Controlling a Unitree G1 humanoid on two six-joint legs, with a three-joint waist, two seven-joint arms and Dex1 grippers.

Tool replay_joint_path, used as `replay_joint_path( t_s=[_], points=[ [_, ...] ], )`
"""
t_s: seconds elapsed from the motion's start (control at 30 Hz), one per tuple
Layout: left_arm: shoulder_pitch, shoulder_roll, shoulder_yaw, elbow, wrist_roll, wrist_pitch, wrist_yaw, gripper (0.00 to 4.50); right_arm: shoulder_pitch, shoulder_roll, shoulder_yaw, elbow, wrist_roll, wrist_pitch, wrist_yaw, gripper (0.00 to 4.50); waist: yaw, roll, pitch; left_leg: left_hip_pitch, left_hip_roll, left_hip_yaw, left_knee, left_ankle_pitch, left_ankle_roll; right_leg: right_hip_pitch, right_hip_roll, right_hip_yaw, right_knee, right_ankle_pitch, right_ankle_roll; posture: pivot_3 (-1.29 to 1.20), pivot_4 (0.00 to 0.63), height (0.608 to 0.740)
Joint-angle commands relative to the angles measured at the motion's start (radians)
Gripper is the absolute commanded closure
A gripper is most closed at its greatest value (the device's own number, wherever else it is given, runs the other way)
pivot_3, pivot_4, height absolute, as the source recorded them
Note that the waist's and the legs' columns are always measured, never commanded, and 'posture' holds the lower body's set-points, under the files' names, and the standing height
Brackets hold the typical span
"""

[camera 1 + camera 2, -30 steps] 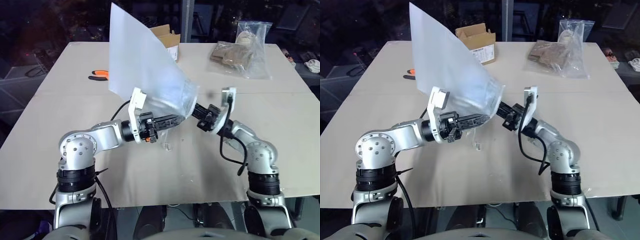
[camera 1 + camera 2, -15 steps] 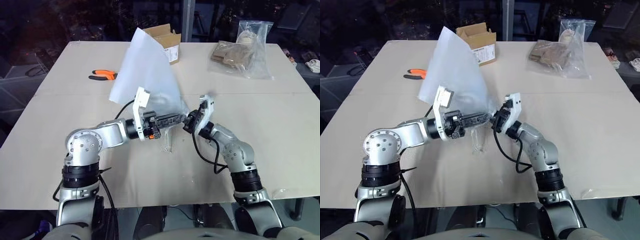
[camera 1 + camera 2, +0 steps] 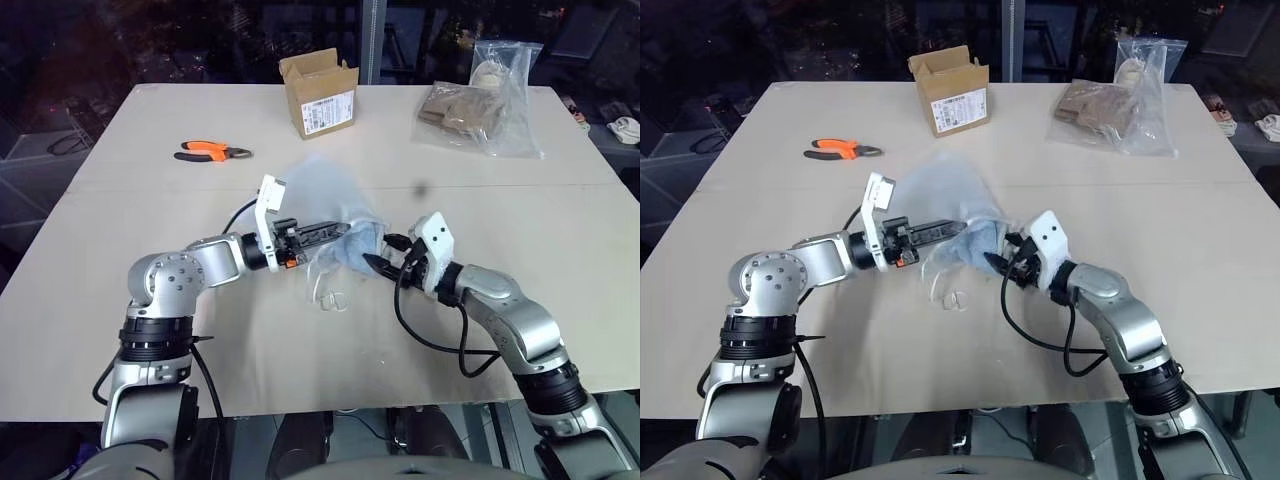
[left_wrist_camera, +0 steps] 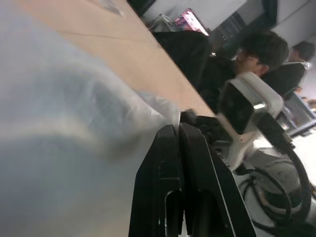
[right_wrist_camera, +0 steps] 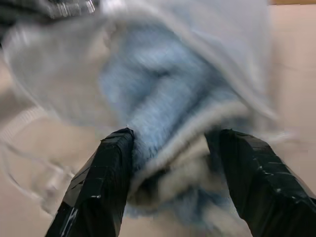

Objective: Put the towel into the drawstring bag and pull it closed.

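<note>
Near the middle of the bench (image 3: 560, 240), a little toward its near edge, both arms meet over the drawstring bag (image 3: 325, 195), which lies slumped on the surface with its mouth turned toward the right arm. From where I stand, the left pincer (image 3: 335, 228) has its two black fingers pressed flat together on the bag's thin fabric at the mouth, holding that edge up off the bench. The right pincer (image 3: 372, 262) sits just at the opening with its fingers spread apart; in its wrist view they stand on either side of the towel (image 5: 168, 113), the pale blue fuzzy bundle showing at the bag's mouth, mostly under the translucent fabric with its near end poking out. Whether those fingers touch the towel I cannot tell. The white cords (image 3: 330, 298) trail in loops on the bench just in front of the bag. I would judge the stuffing step to be still under way and the closing step not yet begun: the mouth is gaping and the cords are slack. The next move seems to call for the right pincer to close on the towel at the opening and push it deeper into the bag, while the left keeps the bag anchored.
</note>
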Motion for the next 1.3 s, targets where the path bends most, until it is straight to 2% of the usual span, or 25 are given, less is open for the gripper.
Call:
replay_joint_path(
  t_s=[0.03,0.1,0.2,0.3,0.43,0.57,0.67,0.7,0.73,0.77,0.8,0.83,0.87,0.97,1.1,1.17,1.3],
  points=[
    [-0.03,0.03,0.009,0.009,0.046,-0.067,-0.077,4.5,0.015,-0.029,-0.035,-0.079,-0.022,-0.015,-0.017,1.58,0.0,0.0,0.0,0.0,0.0,0.0,0.0,0.0,0.0,0.0,0.0,0.0,0.0,0.0,0.0,0.0,0.15,0.74],
    [-0.043,0.051,0.003,0.028,0.076,-0.091,-0.118,4.5,0.024,-0.066,-0.024,-0.089,-0.061,-0.025,-0.015,1.58,0.001,0.0,0.0,0.0,0.0,0.0,0.0,0.0,0.0,0.0,0.0,0.0,0.0,0.0,0.0,0.0,0.15,0.74],
    [-0.09,0.071,-0.003,0.078,0.108,-0.094,-0.152,4.5,0.028,-0.03,-0.073,-0.101,0.018,-0.001,-0.008,1.58,0.001,-0.001,0.001,0.0,0.0,0.001,0.0,0.0,0.0,0.0,0.0,0.0,0.0,0.0,0.0,0.0,0.15,0.74],
    [-0.114,0.057,-0.011,0.088,0.123,-0.09,-0.156,4.5,0.012,-0.006,-0.043,-0.081,0.038,0.024,0.021,1.58,0.001,-0.001,0.001,0.0,0.0,0.001,0.0,0.0,0.0,0.0,0.0,-0.001,0.0,0.0,0.0,0.0,0.15,0.74],
    [-0.099,0.03,-0.043,0.037,0.161,-0.104,-0.143,4.5,-0.027,0.118,-0.014,0.003,0.114,0.113,0.019,1.58,-0.002,-0.001,0.001,0.0,0.0,0.0,0.0,0.0,0.0,0.0,0.0,0.001,0.0,0.0,0.0,0.0,0.15,0.74],
    [-0.085,0.019,-0.039,0.013,0.175,-0.1,-0.132,4.5,-0.081,0.232,-0.011,0.148,0.105,0.135,-0.019,1.58,-0.002,-0.002,0.001,0.0,0.001,0.0,0.0,0.0,0.0,0.0,0.0,0.0,0.001,0.0,0.0,0.0,0.15,0.74],
    [-0.073,0.021,-0.028,-0.006,0.177,-0.089,-0.124,4.5,-0.099,0.258,0.003,0.241,0.078,0.09,0.0,2.46,-0.001,-0.002,0.001,0.0,0.001,0.0,0.0,0.0,0.0,0.0,0.0,0.0,0.0,0.0,0.0,0.0,0.15,0.74],
    [-0.071,0.023,-0.024,-0.008,0.177,-0.086,-0.122,4.5,-0.099,0.258,0.007,0.255,0.07,0.072,0.01,2.61,0.001,-0.002,0.001,0.0,0.001,0.0,0.0,0.0,0.0,0.0,0.0,0.0,0.0,0.0,0.0,0.0,0.15,0.74],
    [-0.067,0.027,-0.019,-0.011,0.176,-0.084,-0.12,4.5,-0.099,0.269,-0.005,0.265,0.08,0.063,0.015,3.32,0.001,-0.002,0.001,0.0,0.001,0.0,0.0,0.0,0.0,0.0,0.0,0.0,0.0,0.0,0.0,0.0,0.15,0.74],
    [-0.061,0.033,-0.015,-0.013,0.179,-0.085,-0.118,4.5,-0.098,0.285,-0.03,0.262,0.107,0.062,0.018,3.47,0.0,-0.002,0.001,0.0,0.001,0.0,0.0,0.0,0.0,0.0,0.0,0.0,0.0,0.0,0.0,0.0,0.15,0.74],
    [-0.053,0.041,-0.008,-0.008,0.178,-0.08,-0.118,4.5,-0.101,0.311,-0.076,0.259,0.157,0.064,0.022,4.03,-0.001,-0.002,0.001,0.0,0.001,0.0,0.0,0.0,0.0,0.0,0.0,0.0,0.0,0.0,0.0,0.0,0.15,0.74],
    [-0.039,0.049,-0.001,-0.006,0.179,-0.084,-0.124,4.5,-0.108,0.337,-0.126,0.265,0.206,0.068,0.019,4.33,-0.004,-0.002,0.001,0.0,0.001,0.0,0.0,0.0,0.0,0.0,0.0,0.0,0.0,0.0,0.0,0.0,0.15,0.74],
    [-0.026,0.057,0.006,-0.006,0.177,-0.081,-0.126,4.5,-0.113,0.356,-0.163,0.27,0.243,0.074,0.016,4.47,-0.006,-0.002,0.001,0.0,0.001,0.001,0.0,0.0,0.0,0.0,0.0,0.001,0.001,0.0,0.0,0.0,0.15,0.74],
    [0.018,0.068,0.024,-0.031,0.151,-0.063,-0.136,4.5,-0.146,0.428,-0.277,0.295,0.382,0.105,0.005,4.47,-0.006,-0.001,0.001,0.001,0.002,0.0,-0.001,0.0,0.0,-0.001,0.001,0.0,0.001,0.0,0.0,0.0,0.15,0.74],
    [0.031,0.023,0.087,-0.075,0.027,0.044,-0.093,4.5,-0.187,0.498,-0.354,0.315,0.506,0.153,-0.022,4.47,-0.001,-0.001,0.001,0.0,0.005,-0.001,0.0,0.0,0.0,-0.001,0.0,-0.001,0.001,0.0,0.0,0.0,0.15,0.74],
    [0.038,-0.023,0.1,-0.125,-0.045,0.096,-0.052,4.5,-0.206,0.52,-0.344,0.346,0.504,0.15,-0.032,4.47,0.002,-0.002,0.001,0.0,0.005,-0.001,0.0,0.0,0.0,0.0,-0.001,-0.002,0.001,0.0,0.0,0.0,0.15,0.74],
    [0.039,-0.113,0.089,-0.175,-0.088,0.116,0.027,4.5,-0.214,0.522,-0.24,0.418,0.417,0.1,0.005,4.47,-0.002,-0.002,0.001,0.0,0.001,-0.001,0.0,0.0,0.0,0.0,-0.004,-0.001,0.001,0.001,0.0,0.0,0.15,0.74]
  ],
)
